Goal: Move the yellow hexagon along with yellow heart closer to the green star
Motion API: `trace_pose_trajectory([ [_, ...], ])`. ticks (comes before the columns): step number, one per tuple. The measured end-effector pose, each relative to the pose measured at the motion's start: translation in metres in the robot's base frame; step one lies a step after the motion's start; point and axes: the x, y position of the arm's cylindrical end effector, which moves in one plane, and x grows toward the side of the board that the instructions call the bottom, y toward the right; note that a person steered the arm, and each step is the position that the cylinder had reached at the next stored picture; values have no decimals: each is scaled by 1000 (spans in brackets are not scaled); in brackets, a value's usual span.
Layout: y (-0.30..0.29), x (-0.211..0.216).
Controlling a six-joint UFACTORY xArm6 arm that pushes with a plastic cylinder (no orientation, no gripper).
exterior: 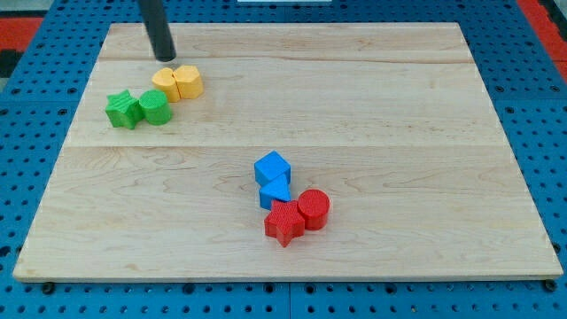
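Eight blocks on wooden counter [372, 97], two per colour.

Yellow: hexagon [166, 83] and heart [188, 81], touching, near view's top left. My tip [165, 58] just behind heart. No hand on rod, so nothing to open or clamp.

Green: star [122, 110] and cylinder [154, 107], touching, just below-left of yellow pair.

Blue: cube [272, 167], triangle [275, 192].

Red: star [283, 222], cylinder [314, 209], lower centre.

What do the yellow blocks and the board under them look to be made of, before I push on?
Yellow hexagon and yellow heart: probably plastic, matt, with fine ribbed lines on the sides that suggest 3D printing. Board: pale wood, going by the grain and plank seams, smooth with a light sheen. My tip sits just behind the heart toward the view's top; whether it touches is unclear.
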Motion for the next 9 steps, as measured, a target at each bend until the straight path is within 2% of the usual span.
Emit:
trace_pose_trajectory([
  [1,45,18],
  [3,80,33],
  [5,65,51],
  [9,1,57],
])
